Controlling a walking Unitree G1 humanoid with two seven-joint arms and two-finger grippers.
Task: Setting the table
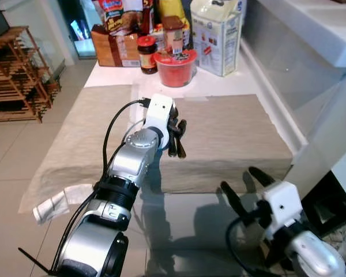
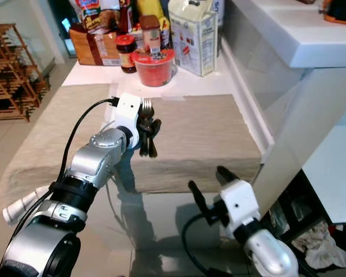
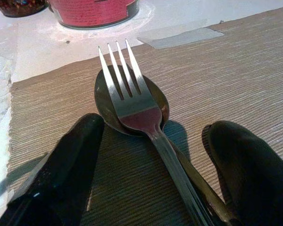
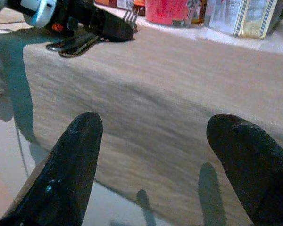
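Cutlery placement on the beige table runner (image 1: 230, 127). Left gripper (image 3: 155, 155), at frame centre in the left eye view, hovers low with its fingers spread apart on either side of a fork (image 3: 132, 94) stacked on a spoon (image 3: 106, 101); both lie flat on the cloth, and the wrist view shows no contact with either finger. Judged step: laying or releasing the pair; the next move would call for a straight lift clear without dragging the handles. Right gripper (image 1: 248, 187), lower right, hangs open off the runner's near edge. Upper frame: red tub (image 1: 175, 68), dark jar (image 1: 147, 53) and white carton (image 1: 218, 34) crowd the far end, limiting room beyond the tines.
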